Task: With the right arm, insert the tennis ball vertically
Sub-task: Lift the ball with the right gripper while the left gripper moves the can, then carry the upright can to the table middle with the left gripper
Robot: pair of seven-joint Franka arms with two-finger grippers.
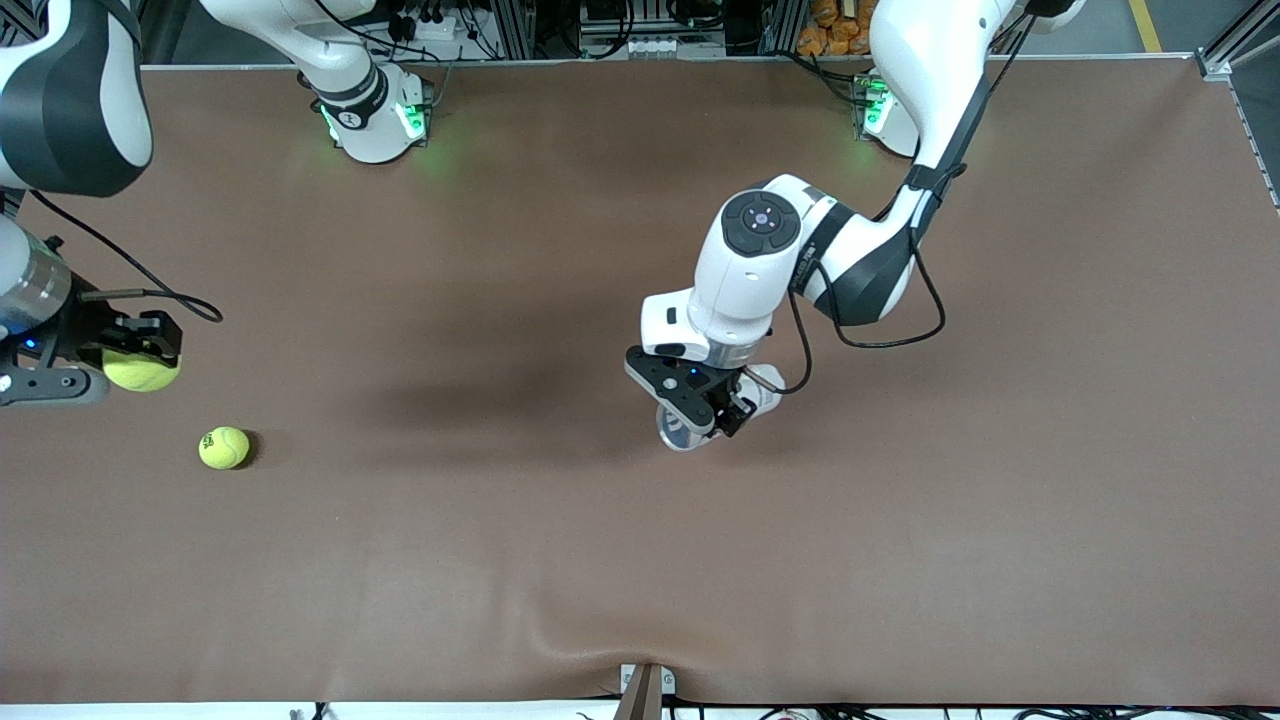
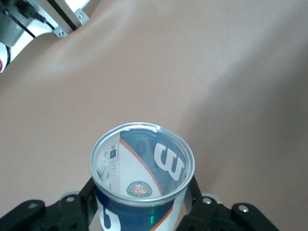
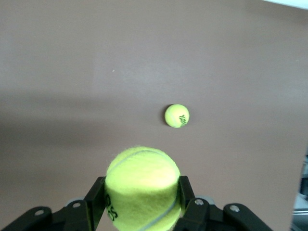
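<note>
My right gripper (image 1: 140,362) hangs over the table at the right arm's end, shut on a yellow-green tennis ball (image 3: 142,185) squeezed between its black fingers (image 3: 95,199). A second tennis ball (image 1: 224,447) lies loose on the brown table, also visible in the right wrist view as the small ball (image 3: 177,115). My left gripper (image 1: 700,415) hovers over the middle of the table, shut on a clear tennis-ball can (image 2: 142,180) with a blue, white and orange label. The can's metal-rimmed mouth is open and shows no ball inside.
The brown mat (image 1: 640,550) covers the whole table and has a ripple near its front edge. Both arm bases (image 1: 375,115) stand along the table's back edge, with cables and aluminium framing there.
</note>
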